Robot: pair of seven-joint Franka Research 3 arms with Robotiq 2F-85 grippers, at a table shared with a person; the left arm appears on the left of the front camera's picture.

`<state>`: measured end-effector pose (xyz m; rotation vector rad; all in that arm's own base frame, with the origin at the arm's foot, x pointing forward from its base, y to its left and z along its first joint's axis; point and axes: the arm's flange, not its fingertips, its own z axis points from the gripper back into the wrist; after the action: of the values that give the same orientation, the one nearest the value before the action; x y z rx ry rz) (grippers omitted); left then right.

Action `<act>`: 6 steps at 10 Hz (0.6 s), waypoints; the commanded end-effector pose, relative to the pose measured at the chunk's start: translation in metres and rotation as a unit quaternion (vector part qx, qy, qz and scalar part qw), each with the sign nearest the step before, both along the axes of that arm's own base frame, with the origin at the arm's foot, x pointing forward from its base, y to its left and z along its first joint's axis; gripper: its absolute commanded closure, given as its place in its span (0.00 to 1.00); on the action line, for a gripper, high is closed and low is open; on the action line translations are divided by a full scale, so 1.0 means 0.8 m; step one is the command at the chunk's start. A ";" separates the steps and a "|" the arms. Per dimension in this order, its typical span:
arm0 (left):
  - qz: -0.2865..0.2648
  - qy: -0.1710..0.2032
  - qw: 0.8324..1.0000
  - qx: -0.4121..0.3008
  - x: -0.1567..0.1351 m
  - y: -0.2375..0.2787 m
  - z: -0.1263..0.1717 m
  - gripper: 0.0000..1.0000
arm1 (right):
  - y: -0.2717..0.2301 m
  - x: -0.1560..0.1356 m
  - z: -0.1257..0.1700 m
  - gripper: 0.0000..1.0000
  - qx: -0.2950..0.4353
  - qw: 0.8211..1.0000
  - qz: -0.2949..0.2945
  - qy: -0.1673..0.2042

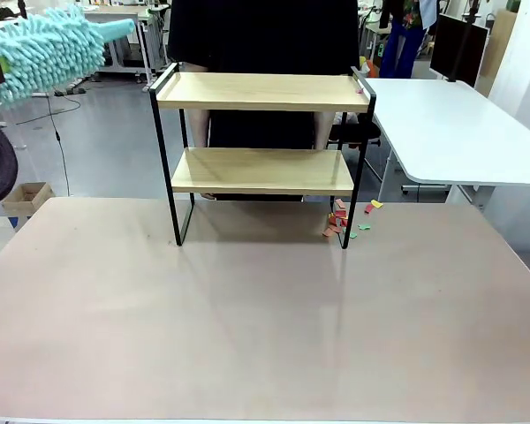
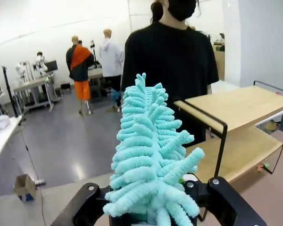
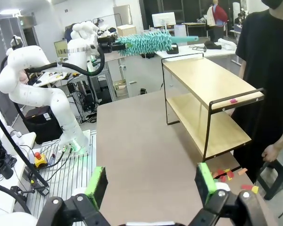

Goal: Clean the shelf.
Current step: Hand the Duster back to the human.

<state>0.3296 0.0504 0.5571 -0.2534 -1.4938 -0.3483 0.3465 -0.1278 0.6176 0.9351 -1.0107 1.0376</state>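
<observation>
The shelf (image 1: 261, 150) stands upright at the far middle of the table (image 1: 247, 309), both boards level in the black frame. A person (image 2: 172, 56) in a black top stands directly behind the shelf, one hand (image 3: 272, 153) hanging beside its right end.

A small pink scrap (image 1: 359, 89) lies on the top board at the shelf's right rail. A scatter of coloured paper scraps (image 1: 346, 221) lies on the table at the shelf's right front leg, some just past that leg.

The left gripper (image 2: 153, 197) is clamped on the base of a turquoise duster (image 2: 151, 160). The duster is held in the air, above and to the left of the shelf's top board, its tip pointing toward the shelf and clear of the frame.

The right gripper (image 3: 153, 186) has its fingers wide apart with nothing between them, above the table and well short of the shelf's right end.
</observation>
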 end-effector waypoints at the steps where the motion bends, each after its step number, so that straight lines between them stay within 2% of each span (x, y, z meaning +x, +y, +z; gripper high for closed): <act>1: 0.012 0.016 1.000 -0.024 -0.055 -0.012 -0.088 0.81 | -0.001 -0.001 0.001 0.00 -0.006 1.000 0.007 -0.008; 4: 0.038 0.044 0.998 -0.027 -0.062 -0.017 -0.142 0.81 | -0.001 -0.001 0.001 0.00 -0.006 1.000 0.007 -0.008; 6: 0.052 0.044 0.997 -0.039 -0.073 -0.020 -0.163 0.81 | -0.001 -0.001 0.001 0.00 -0.006 1.000 0.007 -0.008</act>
<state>0.3605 0.0405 0.4778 -0.2596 -1.3810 -0.2008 0.3464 -0.1280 0.6176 0.9348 -1.0106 1.0375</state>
